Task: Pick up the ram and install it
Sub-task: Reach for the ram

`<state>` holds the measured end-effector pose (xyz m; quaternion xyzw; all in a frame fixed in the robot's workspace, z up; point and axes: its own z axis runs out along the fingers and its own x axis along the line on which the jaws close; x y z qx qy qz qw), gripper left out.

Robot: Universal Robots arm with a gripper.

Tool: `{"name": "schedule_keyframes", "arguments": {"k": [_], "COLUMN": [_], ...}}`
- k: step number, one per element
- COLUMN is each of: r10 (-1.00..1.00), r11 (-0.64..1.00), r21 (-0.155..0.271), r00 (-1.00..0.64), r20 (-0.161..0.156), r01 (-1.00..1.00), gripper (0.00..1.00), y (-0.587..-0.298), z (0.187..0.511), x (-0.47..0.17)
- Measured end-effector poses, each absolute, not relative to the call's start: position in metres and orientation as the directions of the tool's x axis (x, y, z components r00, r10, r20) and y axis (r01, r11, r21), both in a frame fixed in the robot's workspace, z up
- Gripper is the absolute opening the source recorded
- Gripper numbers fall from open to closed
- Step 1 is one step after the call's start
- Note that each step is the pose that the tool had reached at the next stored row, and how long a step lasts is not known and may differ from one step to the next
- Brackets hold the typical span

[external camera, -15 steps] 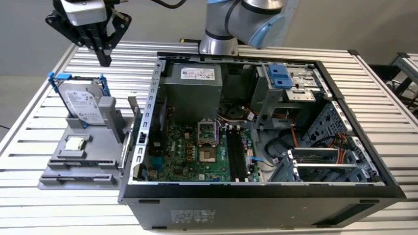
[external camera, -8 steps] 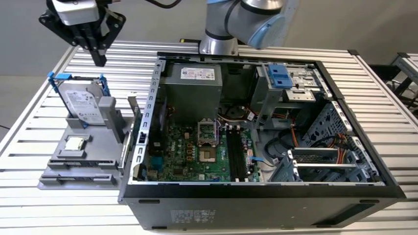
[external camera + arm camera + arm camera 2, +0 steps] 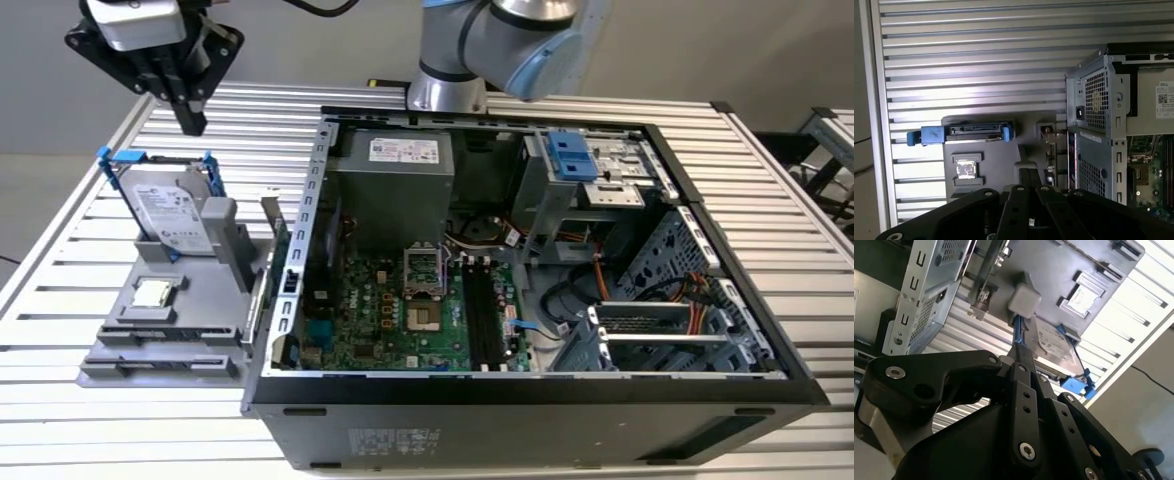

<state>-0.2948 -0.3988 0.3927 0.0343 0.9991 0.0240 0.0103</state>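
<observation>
Claw (image 3: pixel 192 122), top cropped, over parts holder (image 3: pixel 187 305)

You're looking at a robotics lab bench. The ribbed aluminium-slat table (image 3: pixel 267 110) carries the robot arm (image 3: pixel 461 40) on its own base, an opened desktop computer case (image 3: pixel 534 400) (motherboard (image 3: pixel 387 310) laid bare), and a grey parts fixture (image 3: pixel 187 300) with a hard drive (image 3: pixel 171 212) standing in it.

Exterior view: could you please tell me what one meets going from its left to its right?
The hard drive in its blue bracket → grey power supply → black memory slots → metal drive cage.
</observation>
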Motion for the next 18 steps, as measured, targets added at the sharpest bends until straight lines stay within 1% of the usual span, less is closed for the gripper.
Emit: {"name": "schedule_keyframes", "arguments": {"k": [18], "r10": [0.069], "r11": [0.997], "r21": [0.049], "r00": [-0.997], "r20": [-0.019], "r01": [0.068], "gripper": [0.00], "y": [-0.399], "z": [0.393], "x": [-0.315]}}
